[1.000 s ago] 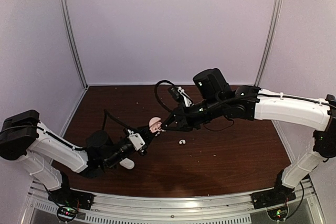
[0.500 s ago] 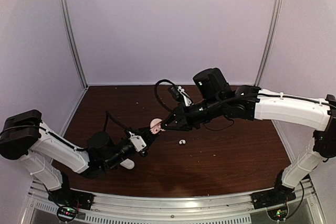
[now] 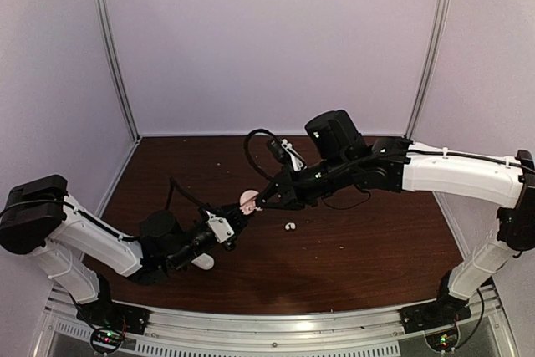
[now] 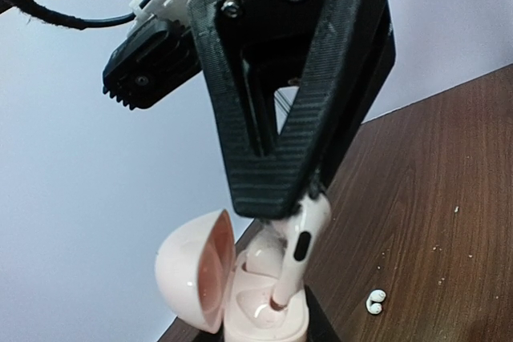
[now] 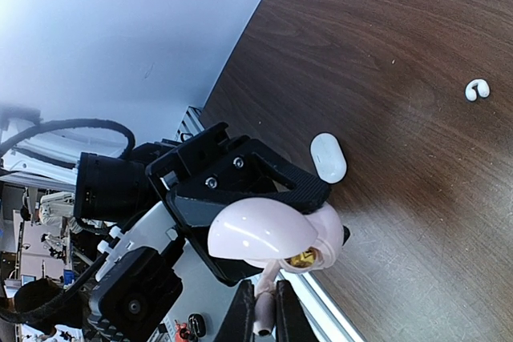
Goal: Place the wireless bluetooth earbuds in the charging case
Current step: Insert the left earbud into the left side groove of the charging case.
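Note:
My left gripper is shut on the base of a pale pink charging case and holds it above the table with its lid open. My right gripper is shut on a pale stemmed earbud. The stem's tip stands in the case's near socket. A second bud sits in the far socket. The case also shows in the top view and the right wrist view. A tiny white curled piece lies on the brown table, apart from both grippers.
A white oval case lies on the table under my left forearm, also in the top view. The tiny white piece also shows in both wrist views. Pale walls enclose the table on three sides.
My right gripper has held almost still with the earbud, at the open case. The left gripper and case have barely moved.

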Action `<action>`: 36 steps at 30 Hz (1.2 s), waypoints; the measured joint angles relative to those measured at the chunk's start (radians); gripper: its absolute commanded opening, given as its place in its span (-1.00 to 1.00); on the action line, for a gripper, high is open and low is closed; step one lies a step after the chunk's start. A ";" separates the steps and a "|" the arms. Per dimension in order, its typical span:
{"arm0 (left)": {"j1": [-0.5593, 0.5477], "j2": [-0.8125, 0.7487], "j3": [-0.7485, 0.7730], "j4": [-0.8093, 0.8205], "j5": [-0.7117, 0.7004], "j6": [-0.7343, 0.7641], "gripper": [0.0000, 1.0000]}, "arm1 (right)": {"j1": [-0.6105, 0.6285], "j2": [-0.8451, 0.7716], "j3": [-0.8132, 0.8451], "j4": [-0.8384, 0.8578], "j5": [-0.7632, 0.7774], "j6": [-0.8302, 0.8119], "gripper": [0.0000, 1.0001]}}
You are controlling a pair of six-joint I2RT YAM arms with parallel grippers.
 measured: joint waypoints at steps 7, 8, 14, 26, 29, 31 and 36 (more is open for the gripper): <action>-0.002 0.002 0.000 0.002 0.000 0.000 -1.00 | 0.000 0.002 0.000 0.000 0.003 -0.002 -0.71; -0.002 0.002 0.000 0.002 0.000 0.000 -1.00 | 0.000 0.002 0.000 0.000 0.005 -0.002 -0.70; -0.002 0.002 0.000 0.001 0.000 -0.007 -1.00 | 0.000 0.011 0.000 -0.001 0.010 0.000 -0.68; -0.002 0.024 0.010 0.005 -0.016 -0.024 -1.00 | 0.000 0.017 0.006 -0.010 0.031 0.019 -0.70; -0.002 0.030 0.017 -0.003 -0.027 -0.024 -1.00 | 0.000 0.022 0.010 -0.011 0.033 0.019 -0.71; -0.002 0.033 0.019 -0.007 -0.036 -0.024 -1.00 | -0.001 0.026 0.014 -0.013 0.039 0.020 -0.73; -0.004 0.036 0.027 -0.012 -0.050 -0.024 -1.00 | -0.001 0.028 0.020 -0.014 0.053 0.024 -0.74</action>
